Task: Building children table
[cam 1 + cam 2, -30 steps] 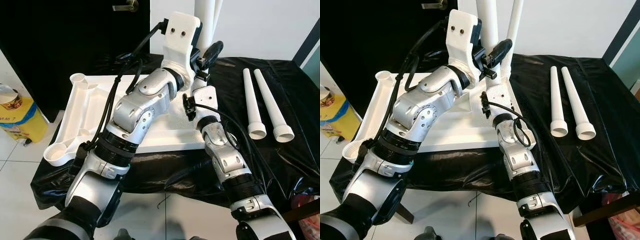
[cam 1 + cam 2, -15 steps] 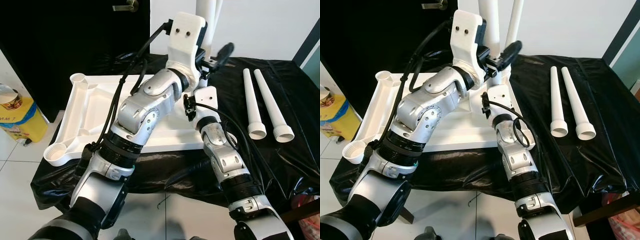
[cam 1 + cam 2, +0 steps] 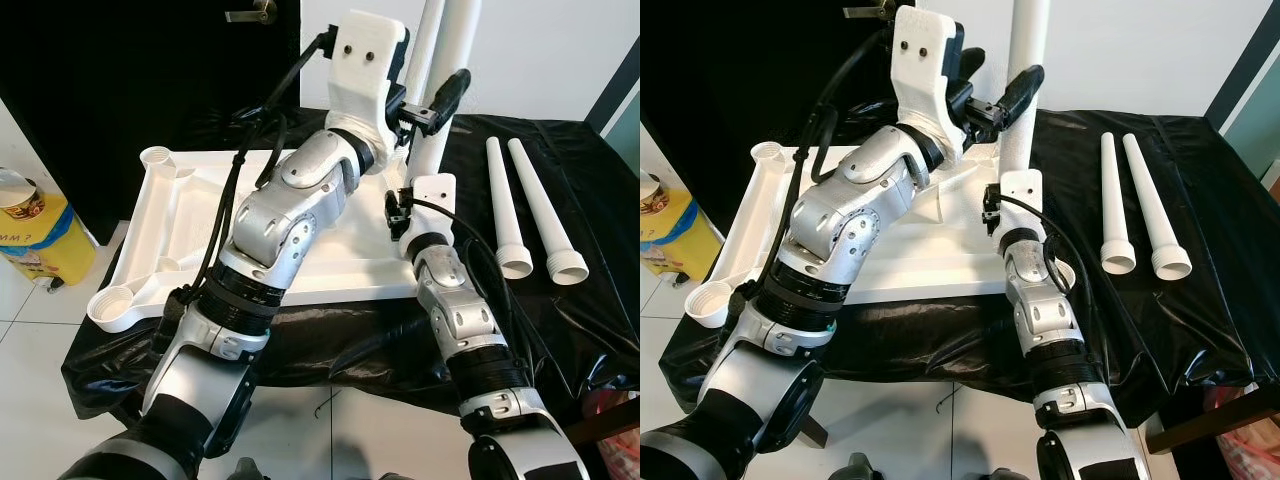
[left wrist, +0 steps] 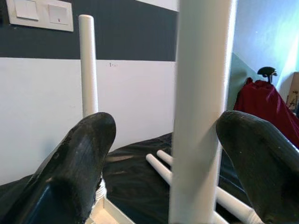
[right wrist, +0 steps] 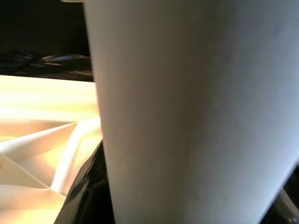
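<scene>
The white tabletop (image 3: 330, 262) lies upside down on the black-covered table. A white table leg (image 3: 440, 110) is held up over its right side. My right gripper (image 5: 187, 196) is shut on this leg near its base, with a black finger (image 5: 86, 186) on each side. My left gripper (image 3: 992, 85) reaches in higher up and is open. Its fingers (image 4: 79, 158) straddle the same leg (image 4: 201, 107) without clamping it. A second upright leg (image 4: 88, 65) stands behind. Two loose legs (image 3: 505, 205) (image 3: 545, 205) lie on the cloth to the right.
A yellow bucket (image 3: 40, 235) stands on the floor at the left. A dark door (image 3: 120, 70) is behind the table and a white wall behind the legs. The black cloth (image 3: 590, 330) hangs over the table's right and front edges.
My right gripper has shifted to the right with the leg, which is now held nearer the corner and more upright. My left gripper has barely moved, and its fingers straddle that leg.
</scene>
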### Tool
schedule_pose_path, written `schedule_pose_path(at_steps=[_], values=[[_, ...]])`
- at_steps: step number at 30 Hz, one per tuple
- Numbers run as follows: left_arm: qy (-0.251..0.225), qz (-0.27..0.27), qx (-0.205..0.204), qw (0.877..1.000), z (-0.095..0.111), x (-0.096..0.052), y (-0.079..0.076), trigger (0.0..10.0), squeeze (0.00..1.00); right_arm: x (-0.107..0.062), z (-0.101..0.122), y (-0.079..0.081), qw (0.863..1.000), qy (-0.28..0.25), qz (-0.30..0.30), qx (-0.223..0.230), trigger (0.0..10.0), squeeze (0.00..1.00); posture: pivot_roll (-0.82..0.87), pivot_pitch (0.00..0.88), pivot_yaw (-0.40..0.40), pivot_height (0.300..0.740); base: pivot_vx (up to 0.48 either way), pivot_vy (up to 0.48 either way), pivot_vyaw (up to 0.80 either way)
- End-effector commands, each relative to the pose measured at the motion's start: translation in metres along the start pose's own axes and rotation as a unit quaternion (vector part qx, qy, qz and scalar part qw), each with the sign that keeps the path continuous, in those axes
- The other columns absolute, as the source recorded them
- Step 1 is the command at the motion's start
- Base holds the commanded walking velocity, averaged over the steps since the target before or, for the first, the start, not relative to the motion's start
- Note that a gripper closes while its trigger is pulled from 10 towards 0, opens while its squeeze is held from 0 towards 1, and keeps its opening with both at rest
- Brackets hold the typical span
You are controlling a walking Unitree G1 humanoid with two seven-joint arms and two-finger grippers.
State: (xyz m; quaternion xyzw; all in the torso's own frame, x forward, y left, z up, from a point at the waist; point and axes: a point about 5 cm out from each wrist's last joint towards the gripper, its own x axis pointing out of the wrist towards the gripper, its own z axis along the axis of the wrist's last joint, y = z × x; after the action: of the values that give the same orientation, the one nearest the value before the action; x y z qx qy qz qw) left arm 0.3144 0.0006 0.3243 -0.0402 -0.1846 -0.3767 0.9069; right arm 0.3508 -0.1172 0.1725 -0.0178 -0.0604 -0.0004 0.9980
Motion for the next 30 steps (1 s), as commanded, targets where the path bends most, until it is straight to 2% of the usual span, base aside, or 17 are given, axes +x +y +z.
schedule_pose_path(at_steps=[1, 5, 10, 17, 18, 23, 30], values=[[-0.007, 0.010, 0.008, 1.000, 0.000, -0.004, 0.001, 10.0, 0.00, 0.004, 0.003, -0.004, 1.000, 0.003, -0.009, 0.006, 10.0, 0.00, 0.04, 0.004, -0.064, 0.740, 0.000, 0.000, 0.00], [-0.029, 0.019, -0.002, 0.999, 0.001, -0.012, 0.004, 10.0, 0.00, 0.007, 0.004, -0.010, 0.999, 0.011, -0.020, 0.027, 10.0, 0.00, 0.04, 0.003, -0.065, 0.740, 0.000, 0.000, 0.00], [-0.042, 0.029, 0.008, 0.999, 0.001, -0.020, 0.008, 10.0, 0.00, 0.009, 0.005, -0.016, 0.999, 0.012, -0.026, 0.041, 10.0, 0.00, 0.04, 0.003, -0.066, 0.740, 0.000, 0.000, 0.00], [-0.027, 0.044, 0.041, 0.998, -0.011, -0.031, 0.015, 10.0, 0.00, 0.009, 0.003, -0.027, 0.999, 0.011, -0.030, 0.043, 10.0, 0.00, 0.04, 0.006, -0.062, 0.740, 0.000, 0.000, 0.00], [-0.019, 0.050, 0.063, 0.997, -0.017, -0.037, 0.018, 10.0, 0.00, 0.008, 0.002, -0.033, 0.999, 0.010, -0.038, 0.038, 10.0, 0.00, 0.04, 0.008, -0.058, 0.740, 0.000, 0.000, 0.00], [-0.004, 0.049, 0.094, 0.994, -0.028, -0.048, 0.022, 10.0, 0.00, 0.004, -0.001, -0.046, 0.998, 0.005, -0.056, 0.031, 10.0, 0.00, 0.04, 0.013, -0.052, 0.740, 0.000, 0.000, 0.00], [0.024, 0.031, 0.109, 0.993, -0.042, -0.059, 0.020, 10.0, 0.00, -0.005, -0.007, -0.060, 0.997, -0.001, -0.075, 0.023, 10.0, 0.00, 0.03, 0.021, -0.045, 0.740, 0.000, 0.000, 0.00]])
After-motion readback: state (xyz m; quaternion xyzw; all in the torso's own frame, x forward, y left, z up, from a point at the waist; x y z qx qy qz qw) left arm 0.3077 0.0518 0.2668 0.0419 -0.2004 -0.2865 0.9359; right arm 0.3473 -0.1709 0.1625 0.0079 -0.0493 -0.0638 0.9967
